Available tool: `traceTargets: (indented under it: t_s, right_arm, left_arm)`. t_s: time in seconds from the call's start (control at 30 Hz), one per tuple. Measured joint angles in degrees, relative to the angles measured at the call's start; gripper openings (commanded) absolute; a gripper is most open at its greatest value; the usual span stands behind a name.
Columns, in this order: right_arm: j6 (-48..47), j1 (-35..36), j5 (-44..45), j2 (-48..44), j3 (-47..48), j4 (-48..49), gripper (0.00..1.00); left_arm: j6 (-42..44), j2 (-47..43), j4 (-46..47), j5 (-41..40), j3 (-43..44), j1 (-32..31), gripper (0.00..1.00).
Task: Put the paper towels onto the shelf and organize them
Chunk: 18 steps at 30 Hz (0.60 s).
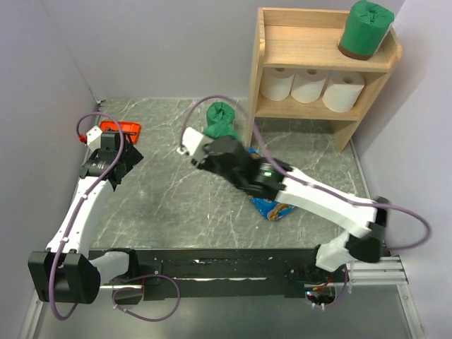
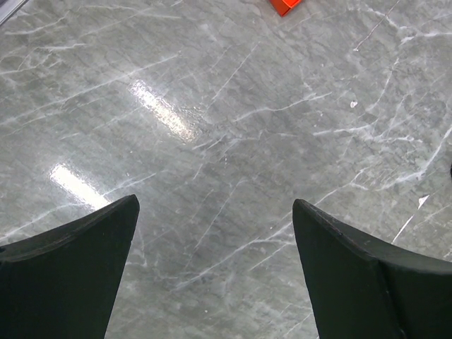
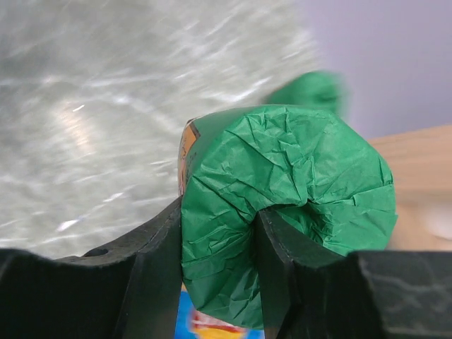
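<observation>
The right gripper (image 3: 215, 244) pinches a green-wrapped roll (image 3: 296, 169) by its crumpled end. The brown base edge is to the left and the long axis is tilted. The roll is above the marble table (image 1: 169, 205), left of the shelf (image 1: 296, 39). The left gripper (image 2: 215, 272), jaws spread, hovers over the marble.

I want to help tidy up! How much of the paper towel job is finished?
Done: three plain white paper rolls sit on the light wooden shelf's lower tier, and one green-wrapped roll stands on top. In hand: the right gripper clamps another crinkly green roll. Left: shelving that one and the other green roll on the table. I cannot tell if more rolls wait.
</observation>
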Motion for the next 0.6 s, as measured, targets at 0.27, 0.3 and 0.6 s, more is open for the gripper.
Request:
traceTargets:
  t_s: [0.27,0.3,0.6]
  right_arm:
    - [-11.5,-3.8,4.4,-12.2,3.2,-1.2,0.46]
    - [-12.9,-5.2,4.4,-12.7,4.2,-1.5,0.47]
    - [-20.7,-25.8,-3.4,-12.5,18.1,-6.3,0.49]
  left_arm:
    - [0.0,-0.1,0.4,1.0,0.0,0.0,0.96]
    - [0.0,-0.1,0.4,1.2,0.0,0.0,0.96]
    - [0.0,-0.7,0.8,2.0,-0.1,0.0,0.96]
